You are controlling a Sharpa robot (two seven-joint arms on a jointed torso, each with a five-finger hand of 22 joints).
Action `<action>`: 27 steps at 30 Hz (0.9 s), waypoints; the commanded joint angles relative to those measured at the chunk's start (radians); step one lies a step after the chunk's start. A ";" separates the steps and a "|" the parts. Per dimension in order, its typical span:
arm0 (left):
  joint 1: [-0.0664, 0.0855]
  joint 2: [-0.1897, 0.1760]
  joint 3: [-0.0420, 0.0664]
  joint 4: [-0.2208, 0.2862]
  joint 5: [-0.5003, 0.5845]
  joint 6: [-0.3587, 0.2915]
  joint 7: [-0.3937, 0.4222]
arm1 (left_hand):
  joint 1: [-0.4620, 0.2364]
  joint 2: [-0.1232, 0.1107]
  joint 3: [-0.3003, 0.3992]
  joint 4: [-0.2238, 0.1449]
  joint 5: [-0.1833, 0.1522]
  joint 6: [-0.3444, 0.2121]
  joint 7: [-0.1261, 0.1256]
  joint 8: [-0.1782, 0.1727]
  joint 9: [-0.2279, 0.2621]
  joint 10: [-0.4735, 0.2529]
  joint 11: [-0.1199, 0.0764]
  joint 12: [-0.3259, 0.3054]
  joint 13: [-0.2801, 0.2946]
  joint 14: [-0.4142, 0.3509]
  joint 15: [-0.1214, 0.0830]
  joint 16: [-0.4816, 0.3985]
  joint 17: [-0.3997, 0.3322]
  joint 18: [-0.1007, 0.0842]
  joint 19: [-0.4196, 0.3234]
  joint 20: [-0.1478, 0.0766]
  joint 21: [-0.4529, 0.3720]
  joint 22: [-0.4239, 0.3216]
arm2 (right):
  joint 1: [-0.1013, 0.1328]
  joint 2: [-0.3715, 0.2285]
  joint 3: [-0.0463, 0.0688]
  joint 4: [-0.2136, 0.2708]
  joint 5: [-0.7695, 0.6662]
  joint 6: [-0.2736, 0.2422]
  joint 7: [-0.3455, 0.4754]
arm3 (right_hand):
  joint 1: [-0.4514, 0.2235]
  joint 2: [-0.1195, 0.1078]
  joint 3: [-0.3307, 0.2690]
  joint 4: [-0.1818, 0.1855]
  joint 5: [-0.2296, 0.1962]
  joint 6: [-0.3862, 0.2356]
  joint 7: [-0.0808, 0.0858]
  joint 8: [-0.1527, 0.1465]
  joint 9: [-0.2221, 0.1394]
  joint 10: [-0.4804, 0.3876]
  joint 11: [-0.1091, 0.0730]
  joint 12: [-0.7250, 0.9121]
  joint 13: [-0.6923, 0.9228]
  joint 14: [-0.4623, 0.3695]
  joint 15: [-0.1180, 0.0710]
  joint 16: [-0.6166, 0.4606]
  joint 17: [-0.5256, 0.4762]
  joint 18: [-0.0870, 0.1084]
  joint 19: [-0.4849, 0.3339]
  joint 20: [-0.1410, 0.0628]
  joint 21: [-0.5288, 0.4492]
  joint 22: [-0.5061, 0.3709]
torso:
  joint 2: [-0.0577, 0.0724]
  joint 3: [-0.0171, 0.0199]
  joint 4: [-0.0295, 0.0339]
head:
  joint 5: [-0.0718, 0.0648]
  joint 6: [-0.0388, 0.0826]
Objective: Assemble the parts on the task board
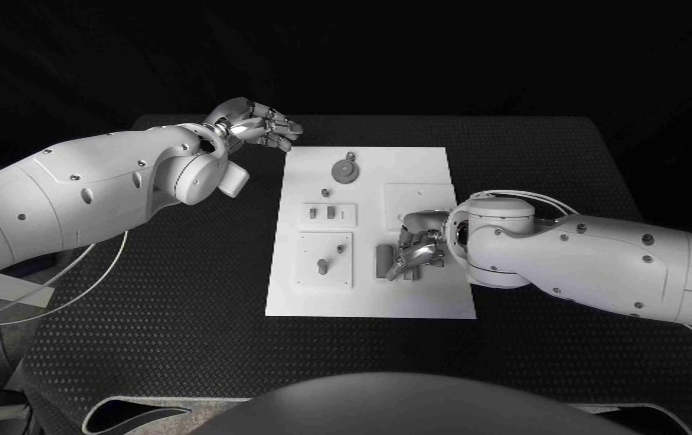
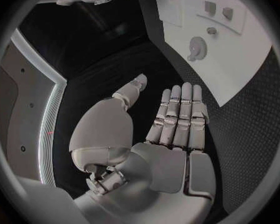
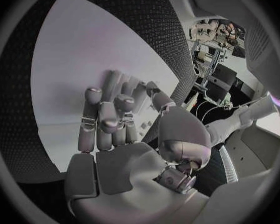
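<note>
White task board [image 1: 433, 300] — grey parts [image 1: 346, 169], right hand [image 1: 414, 250]

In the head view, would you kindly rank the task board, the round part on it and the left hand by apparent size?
Largest to smallest:
1. task board
2. left hand
3. round part

The left hand [image 1: 253, 125] hovers over the table [image 1: 173, 285] at ten o'clock of the task board [image 1: 372, 295]. The right hand [image 1: 415, 247] hovers over the board at four o'clock, fingers curled.
</note>
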 commanded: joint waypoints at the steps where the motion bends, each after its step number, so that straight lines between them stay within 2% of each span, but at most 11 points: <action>1: 0.001 0.001 0.000 0.002 -0.003 0.015 0.005 | -0.003 0.002 -0.001 0.005 -0.003 -0.003 -0.001 0.005 -0.001 -0.008 0.002 0.000 -0.001 -0.002 0.000 -0.004 0.001 -0.007 -0.006 0.002 0.002 -0.001 | -0.002 0.001 0.000 -0.001 -0.024 -0.023 -0.005 | -0.009 0.010 -0.009 0.004 -0.004 0.006 -0.001 0.005 -0.002 0.005 0.000 0.004 0.001 0.005 0.000 0.006 0.002 0.009 0.008 0.002 0.002 0.015 | 0.000 0.0006 0.0002 | -0.001 0.000; 4: 0.001 0.001 0.000 0.002 -0.003 0.015 0.004 | -0.003 0.002 -0.001 0.005 -0.003 -0.003 -0.001 0.005 -0.001 -0.008 0.002 0.000 -0.001 -0.002 0.000 -0.004 0.002 -0.007 -0.006 0.002 0.002 -0.001 | -0.002 0.001 0.000 -0.004 -0.015 -0.039 -0.003 | -0.023 0.013 -0.013 0.015 -0.003 0.006 -0.001 0.005 -0.003 0.005 0.000 0.003 0.001 0.005 0.000 0.007 0.003 0.009 0.009 0.002 0.001 0.015 | 0.000 0.0005 0.0000 | -0.001 0.001; 12: 0.001 0.000 0.000 0.002 -0.003 0.015 0.003 | -0.004 0.003 -0.001 0.006 -0.003 -0.002 -0.001 0.006 -0.001 -0.008 0.002 0.000 -0.001 -0.002 0.000 -0.005 0.003 -0.007 -0.006 0.002 0.002 -0.001 | -0.002 -0.005 0.000 -0.003 0.031 0.000 0.010 | -0.032 0.004 -0.014 0.021 -0.003 0.007 -0.002 0.004 -0.005 0.006 -0.001 0.003 0.002 0.005 -0.002 0.008 0.005 0.009 0.010 0.000 0.000 0.015 | 0.000 0.0008 -0.0007 | 0.000 0.002; 19: 0.001 -0.001 -0.001 0.002 -0.003 0.020 -0.001 | -0.004 0.004 -0.002 0.006 -0.003 -0.002 -0.001 0.006 -0.001 -0.008 0.002 0.000 -0.001 -0.002 0.000 -0.005 0.003 -0.007 -0.006 0.002 0.002 -0.001 | -0.002 -0.043 0.000 0.028 0.046 -0.006 0.011 | -0.031 -0.006 -0.013 0.021 -0.003 0.007 -0.002 0.003 -0.005 0.005 -0.001 0.002 0.002 0.005 -0.002 0.008 0.005 0.009 0.009 -0.001 -0.001 0.015 | 0.000 0.0020 -0.0008 | -0.002 0.004; 21: 0.001 -0.002 -0.002 0.003 -0.003 0.021 -0.001 | -0.004 0.004 -0.002 0.007 -0.003 -0.002 -0.001 0.006 -0.001 -0.008 0.002 0.000 -0.001 -0.002 0.000 -0.006 0.004 -0.007 -0.006 0.002 0.002 -0.001 | -0.002 -0.063 0.003 0.044 0.048 -0.017 0.009 | -0.036 -0.008 -0.013 0.027 -0.003 0.008 -0.002 0.004 -0.006 0.006 -0.001 0.002 0.003 0.005 -0.002 0.008 0.005 0.009 0.010 0.000 -0.001 0.015 | 0.000 0.0015 -0.0009 | -0.004 0.006; 25: 0.001 -0.004 -0.002 0.005 -0.003 0.015 0.002 | -0.004 0.004 -0.002 0.006 -0.003 -0.002 -0.001 0.006 -0.001 -0.008 0.002 0.000 -0.001 -0.002 0.000 -0.006 0.004 -0.006 -0.006 0.002 0.002 -0.001 | -0.001 -0.092 0.019 0.063 0.051 -0.022 0.006 | -0.041 -0.010 -0.011 0.034 -0.003 0.008 -0.002 0.003 -0.006 0.006 -0.001 0.002 0.003 0.005 -0.003 0.008 0.005 0.009 0.011 -0.001 -0.002 0.015 | 0.000 0.0007 -0.0012 | -0.002 0.008; 27: 0.001 -0.005 -0.002 0.006 -0.003 0.015 0.003 | -0.003 0.005 -0.001 0.006 -0.003 -0.002 -0.001 0.006 -0.001 -0.008 0.002 0.000 -0.001 -0.001 0.000 -0.006 0.005 -0.006 -0.006 0.002 0.002 -0.001 | 0.001 -0.103 0.023 0.068 0.051 -0.024 0.004 | -0.038 -0.011 -0.009 0.032 -0.003 0.009 -0.003 0.003 -0.006 0.006 -0.002 0.002 0.003 0.005 -0.003 0.009 0.005 0.009 0.011 -0.001 -0.002 0.015 | 0.000 0.0006 -0.0017 | -0.003 0.011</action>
